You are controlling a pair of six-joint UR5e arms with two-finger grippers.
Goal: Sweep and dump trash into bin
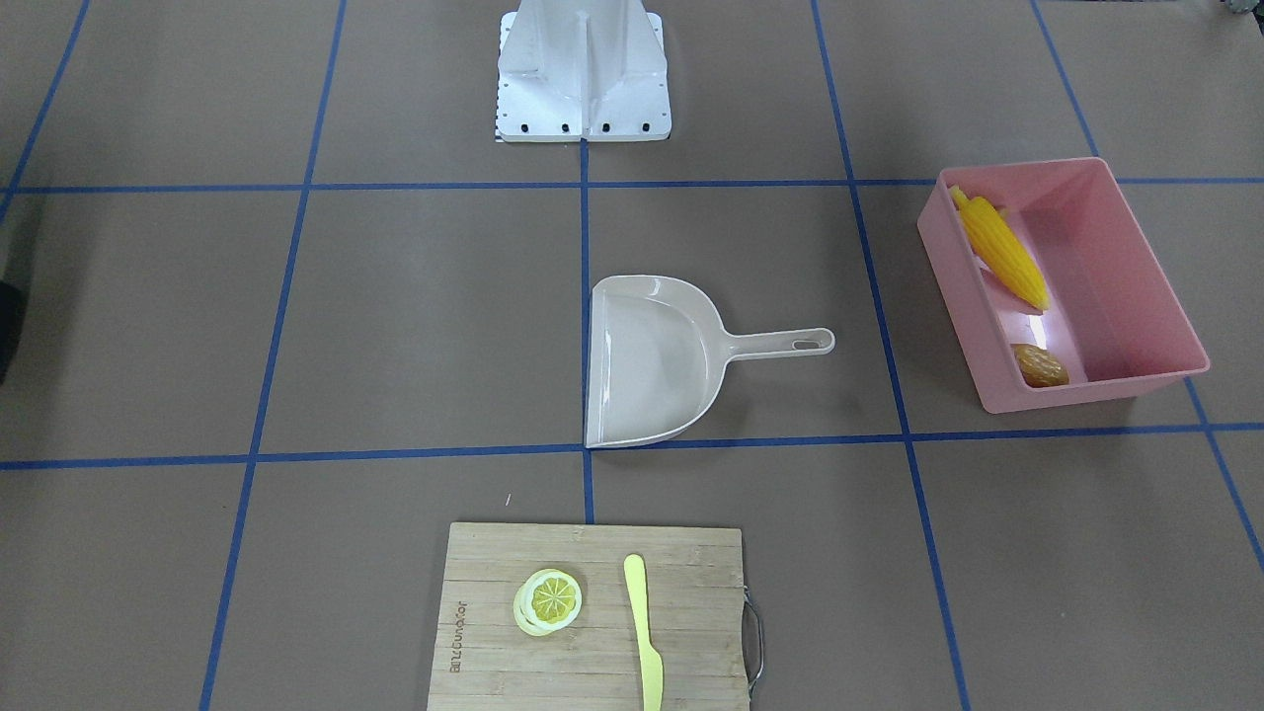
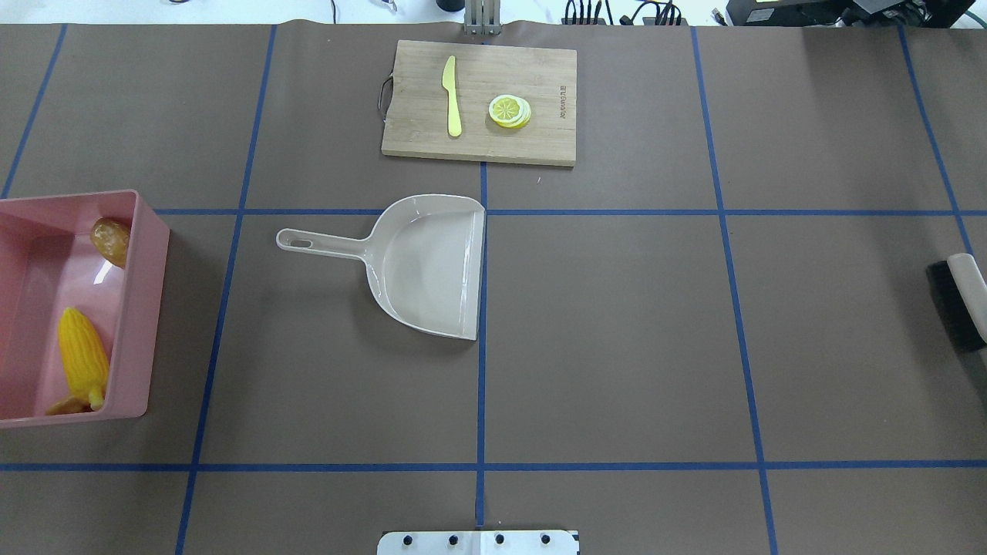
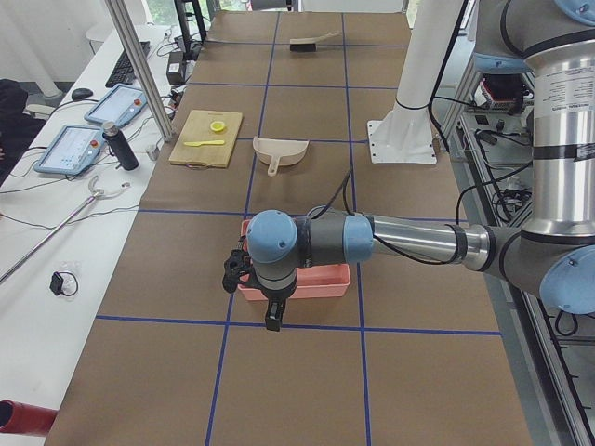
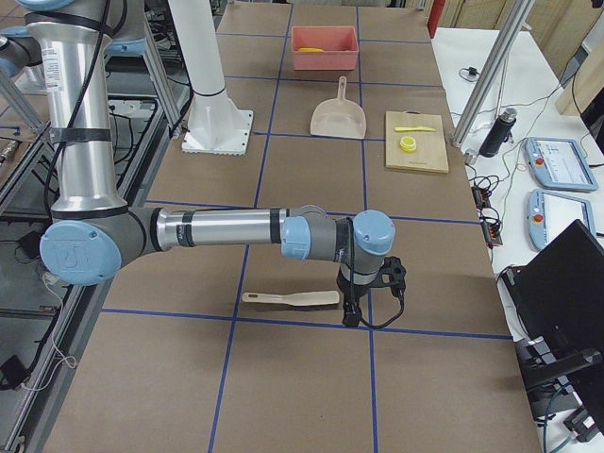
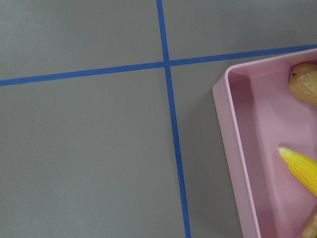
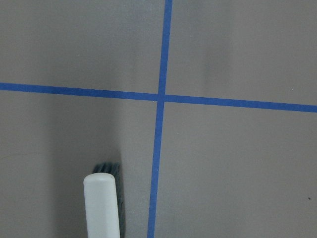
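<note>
The pink bin (image 2: 146, 308) stands at the table's left end and also shows in the front view (image 1: 1136, 267). Inside it lie the trash items: a yellow corn cob (image 2: 83, 358), a brown potato (image 2: 110, 239) and a tan ginger root (image 2: 62, 405), which is mostly hidden by the corn. My left gripper (image 3: 271, 321) shows only in the left side view, hanging over the table beside the bin's outer end. I cannot tell its state. My right gripper (image 4: 351, 316) shows only in the right side view, just beside the brush (image 4: 293, 298). Its state cannot be told either.
An empty beige dustpan (image 2: 432, 266) lies at mid-table with its handle toward the bin. A wooden cutting board (image 2: 540, 139) at the far edge carries a lemon slice (image 2: 510, 111) and a yellow knife (image 2: 452, 96). The brush (image 2: 960, 301) lies at the right end.
</note>
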